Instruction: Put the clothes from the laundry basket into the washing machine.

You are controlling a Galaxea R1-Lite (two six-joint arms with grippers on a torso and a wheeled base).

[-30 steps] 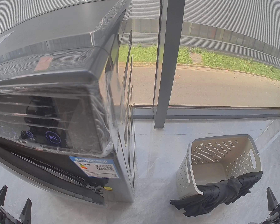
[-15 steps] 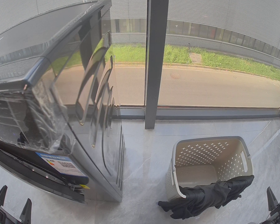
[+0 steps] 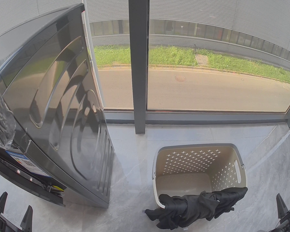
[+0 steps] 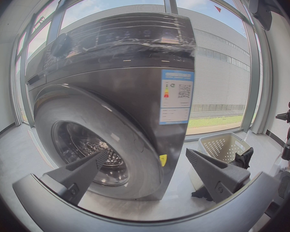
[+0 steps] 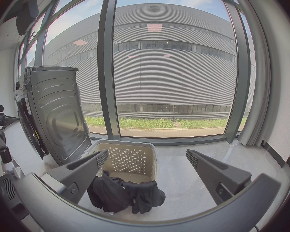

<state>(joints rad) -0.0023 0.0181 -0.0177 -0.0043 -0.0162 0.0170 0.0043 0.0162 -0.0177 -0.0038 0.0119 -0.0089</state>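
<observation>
View has swung from dark grey metal washing machine [image 3: 54, 113] toward cream perforated plastic laundry basket [image 3: 190, 160] beside it, crumpled black garment [image 3: 196, 208] draped over its rim, so pickup looks next; left gripper [image 4: 145, 152] and right gripper [image 5: 145, 152] gape empty.

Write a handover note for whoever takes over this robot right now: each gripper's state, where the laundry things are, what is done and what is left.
Left gripper: open, empty, facing the front of the washing machine.
Right gripper: open, empty, facing the laundry basket.
Things: the basket stands on the floor to the right of the machine. A black garment drapes over its near rim and hangs partly outside, down to the floor.
Done: nothing gripped yet; the drum shows no clothes that I can make out.
Left: grasp the garment, carry it to the drum, release it there.
</observation>
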